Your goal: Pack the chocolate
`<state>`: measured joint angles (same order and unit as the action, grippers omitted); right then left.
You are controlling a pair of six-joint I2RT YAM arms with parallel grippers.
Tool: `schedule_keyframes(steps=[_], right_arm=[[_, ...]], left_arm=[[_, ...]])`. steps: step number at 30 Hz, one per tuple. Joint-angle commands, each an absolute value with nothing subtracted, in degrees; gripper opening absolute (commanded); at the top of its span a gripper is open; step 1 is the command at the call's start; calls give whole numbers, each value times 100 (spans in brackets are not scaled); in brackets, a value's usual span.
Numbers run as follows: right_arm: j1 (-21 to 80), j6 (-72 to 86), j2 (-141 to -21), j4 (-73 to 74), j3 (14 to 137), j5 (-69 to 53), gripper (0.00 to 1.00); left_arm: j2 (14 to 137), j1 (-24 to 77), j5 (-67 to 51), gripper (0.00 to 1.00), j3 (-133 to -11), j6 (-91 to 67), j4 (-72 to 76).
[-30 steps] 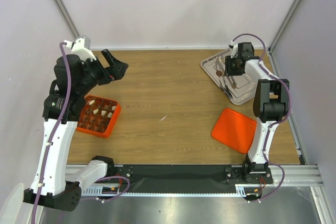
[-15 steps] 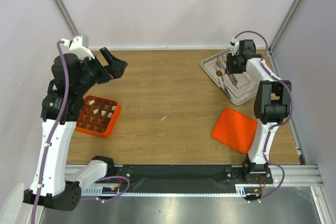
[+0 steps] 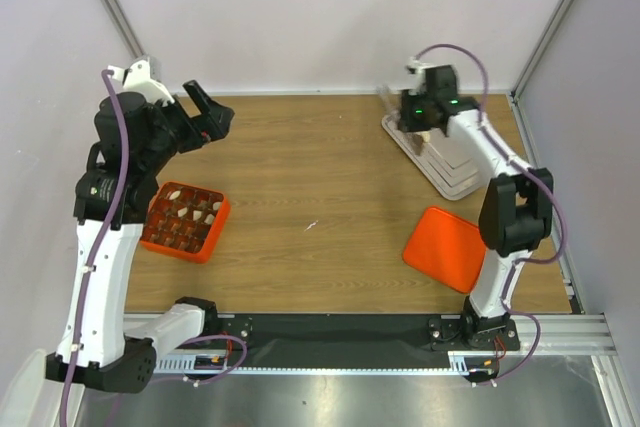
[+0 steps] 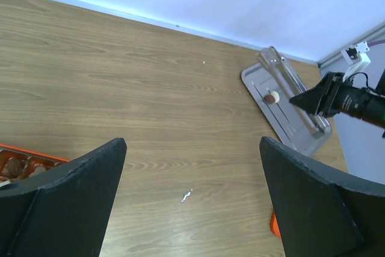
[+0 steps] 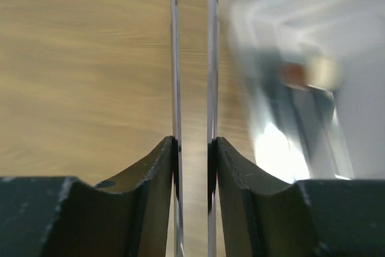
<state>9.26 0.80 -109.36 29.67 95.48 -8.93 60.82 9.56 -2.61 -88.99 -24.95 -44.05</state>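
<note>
across the tabletop (image 3: 320,177) from the tray (image 3: 455,175), far to its left, sits the box (image 3: 218,229), with most of its cells filled. the lid (image 3: 447,247) lies just nearer than the tray. the left jaws hang wide open and empty, well left of the tray. the right jaws, over the tray's far-left end, are clamped on the tongs (image 5: 175,58), pressing both blades close together. two chocolates lie loose near that same end of the tray; the rest sit in the box.

the step looks like carrying the closed tongs up and left, towards the box. to pick up a loose piece after that, ease the squeeze so the tips part wider than the piece, set one on each side, then close gently. it is rounded and the tray is slick, so a hard or skewed pinch could shoot it away.

the left wrist view alone shows the loose pieces clearly. the right wrist view shows the grip on the blades, but their tips run off the top, so i cannot tell whether they hold anything, and the tray is a blur. only the top view shows the box and lid whole.
</note>
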Motion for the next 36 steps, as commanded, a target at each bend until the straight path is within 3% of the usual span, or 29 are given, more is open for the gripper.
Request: schedule_keyframes(steps=[1, 8, 11, 18, 36], right_arm=[[2228, 491, -10292, 2664, 9694, -923, 37], [4206, 1088, -10458, 2102, 9967, -887, 37], [4761, 1362, -10634, 1671, 10037, -1186, 37], [5782, 1239, -11258, 1565, 10283, -1555, 38], [6416, 1125, -12375, 1661, 10942, -1705, 36]], left_arm=[[5924, 914, -17, 100, -9246, -2391, -4570], [5941, 914, 789, 100, -9921, -2241, -5263], [6065, 914, 739, 100, -10555, -2162, -5502], [5977, 914, 431, 100, -10556, -2276, -5203], [5757, 914, 457, 100, -10248, -2180, -5203]])
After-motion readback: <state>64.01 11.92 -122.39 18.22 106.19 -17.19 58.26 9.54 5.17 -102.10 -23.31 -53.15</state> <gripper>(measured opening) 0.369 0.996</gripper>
